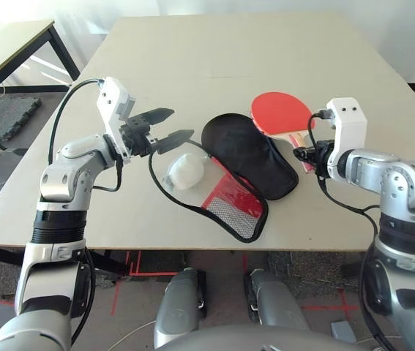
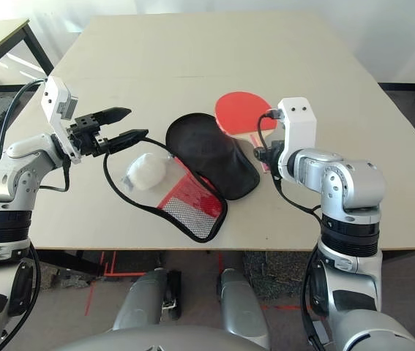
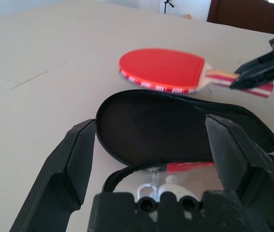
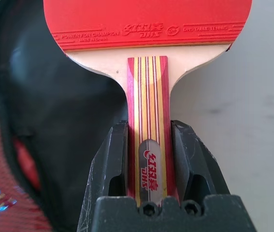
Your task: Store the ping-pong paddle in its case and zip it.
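Two black fingers of the right hand (image 4: 149, 162) are pinching the striped handle of the ping-pong paddle (image 4: 152, 111), one pressed against each side of the grip. The handle runs in red, yellow and pale stripes, and near its end sits a dark oval badge (image 4: 151, 171) with Chinese characters and "DHS" in red. Across the lower edge of the red rubber I can read "POWER FOR CHAMPION" with "MADE IN CHINA" beneath it, more Chinese characters over "DHS" in the middle, and "DHS TABLE TENNIS" at the far side. The edge tape round the blade carries repeated white lettering on red, too small for me to make out.

The paddle is at the right of the case (image 1: 249, 157), its red face up, just beside the black half. That case lies spread open on the tabletop (image 1: 192, 58), black half next to the paddle, the other half nearer the robot's left arm, with its zipper rim curving round clear plastic, red fabric and black mesh. A whitish bundle (image 1: 187, 171) shows on the clear part.

The left hand (image 1: 170, 128) has its fingers spread wide with nothing between them, above the case's left edge. Its wrist view looks across the open case toward the paddle.
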You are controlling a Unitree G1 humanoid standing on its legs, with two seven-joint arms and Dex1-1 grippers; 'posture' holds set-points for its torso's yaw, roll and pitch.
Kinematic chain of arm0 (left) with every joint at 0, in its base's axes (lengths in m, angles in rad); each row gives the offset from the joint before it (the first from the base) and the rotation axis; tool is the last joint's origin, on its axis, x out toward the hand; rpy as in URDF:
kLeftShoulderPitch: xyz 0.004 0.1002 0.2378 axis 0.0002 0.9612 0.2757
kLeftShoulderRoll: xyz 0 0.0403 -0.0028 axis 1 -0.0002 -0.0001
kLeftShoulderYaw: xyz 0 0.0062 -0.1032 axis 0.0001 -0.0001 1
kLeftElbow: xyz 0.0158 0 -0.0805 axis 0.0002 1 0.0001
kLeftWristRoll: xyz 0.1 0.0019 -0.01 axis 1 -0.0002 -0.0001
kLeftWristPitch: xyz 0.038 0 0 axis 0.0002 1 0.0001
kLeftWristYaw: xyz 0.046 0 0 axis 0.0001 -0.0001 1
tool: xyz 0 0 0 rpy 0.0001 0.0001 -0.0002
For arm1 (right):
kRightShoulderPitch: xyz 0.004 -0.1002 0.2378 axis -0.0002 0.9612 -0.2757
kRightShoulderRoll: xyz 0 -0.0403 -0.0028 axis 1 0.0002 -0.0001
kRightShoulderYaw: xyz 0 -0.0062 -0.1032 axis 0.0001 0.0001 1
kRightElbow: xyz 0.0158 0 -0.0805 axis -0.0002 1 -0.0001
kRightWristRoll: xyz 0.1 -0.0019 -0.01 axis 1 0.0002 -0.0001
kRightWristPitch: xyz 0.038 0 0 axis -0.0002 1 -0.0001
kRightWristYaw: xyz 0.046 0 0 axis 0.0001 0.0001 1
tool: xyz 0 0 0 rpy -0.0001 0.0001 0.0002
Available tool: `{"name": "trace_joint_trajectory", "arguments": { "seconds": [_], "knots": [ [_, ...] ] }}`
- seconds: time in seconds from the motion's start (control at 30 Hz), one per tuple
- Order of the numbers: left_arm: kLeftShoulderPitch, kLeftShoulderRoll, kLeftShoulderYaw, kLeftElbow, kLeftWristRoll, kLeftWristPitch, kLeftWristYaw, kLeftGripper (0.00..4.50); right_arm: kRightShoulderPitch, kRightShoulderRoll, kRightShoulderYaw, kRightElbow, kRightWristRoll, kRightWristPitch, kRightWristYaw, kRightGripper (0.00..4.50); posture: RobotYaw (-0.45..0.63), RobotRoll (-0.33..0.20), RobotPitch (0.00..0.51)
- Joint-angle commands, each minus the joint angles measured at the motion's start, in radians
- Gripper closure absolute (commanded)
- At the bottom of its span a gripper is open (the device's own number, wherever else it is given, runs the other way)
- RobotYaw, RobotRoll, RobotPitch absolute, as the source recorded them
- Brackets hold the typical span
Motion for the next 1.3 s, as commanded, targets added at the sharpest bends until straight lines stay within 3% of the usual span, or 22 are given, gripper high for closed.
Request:
{"name": "trace_joint_trajectory", "arguments": {
  "seconds": [0.03,0.37,0.57,1.3],
  "knots": [
    [0.012,0.003,-0.010,-0.007,0.002,0.003,0.005,0.00,-0.012,0.011,0.067,-0.024,0.005,-0.015,0.016,3.32,0.04,0.000,0.103],
    [0.018,-0.003,-0.009,-0.011,0.004,-0.009,0.016,0.00,-0.028,0.016,0.191,0.047,-0.011,-0.057,0.054,3.32,0.06,0.000,0.104],
    [0.035,0.002,-0.009,-0.016,0.006,-0.006,0.016,0.00,0.011,-0.065,0.306,0.100,-0.036,-0.140,0.118,3.32,0.06,0.000,0.101],
    [0.039,0.042,-0.009,-0.006,0.009,-0.006,-0.003,0.00,-0.010,-0.092,0.444,0.193,-0.094,-0.297,0.232,3.32,0.08,0.000,0.078]
  ]
}}
